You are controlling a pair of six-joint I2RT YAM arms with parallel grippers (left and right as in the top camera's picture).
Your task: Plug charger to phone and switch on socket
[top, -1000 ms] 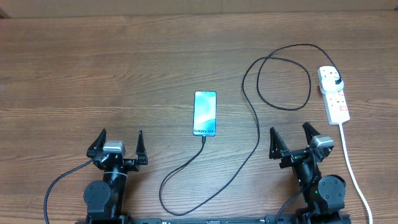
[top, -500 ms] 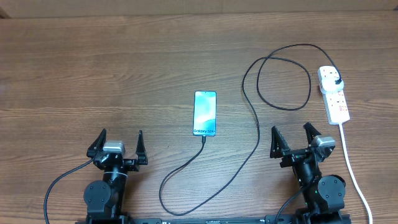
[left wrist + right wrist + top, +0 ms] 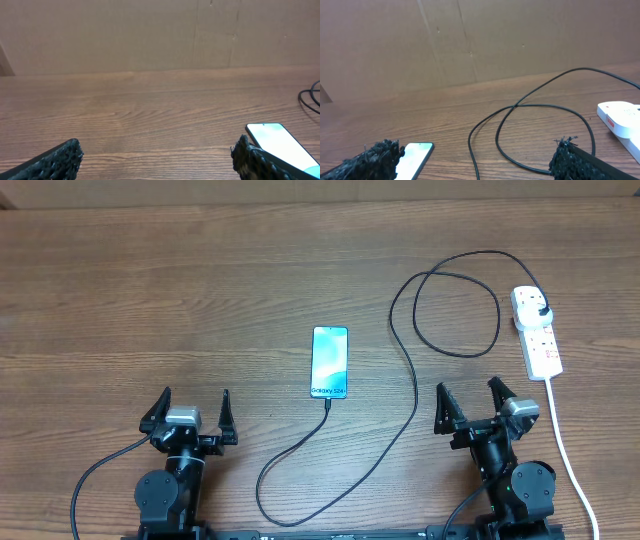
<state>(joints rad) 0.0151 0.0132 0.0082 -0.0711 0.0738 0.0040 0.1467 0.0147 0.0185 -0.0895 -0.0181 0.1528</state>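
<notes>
Almost nothing has shifted in the last second: the left pincer (image 3: 194, 394) and right pincer (image 3: 465, 386) stay parked at the near edge of the counter (image 3: 150, 280), both spread wide and empty, so no step appears under way. The phone (image 3: 329, 362) lies mid-counter with the tip of the charger (image 3: 413, 395) at its near end, though whether it is seated or merely touching is too small to tell. On the socket (image 3: 537, 332), far right, the switch positions are unreadable.

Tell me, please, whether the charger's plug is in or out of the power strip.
In: the charger's white plug sits on the far outlet of the power strip. Full seating: cannot tell.
</notes>
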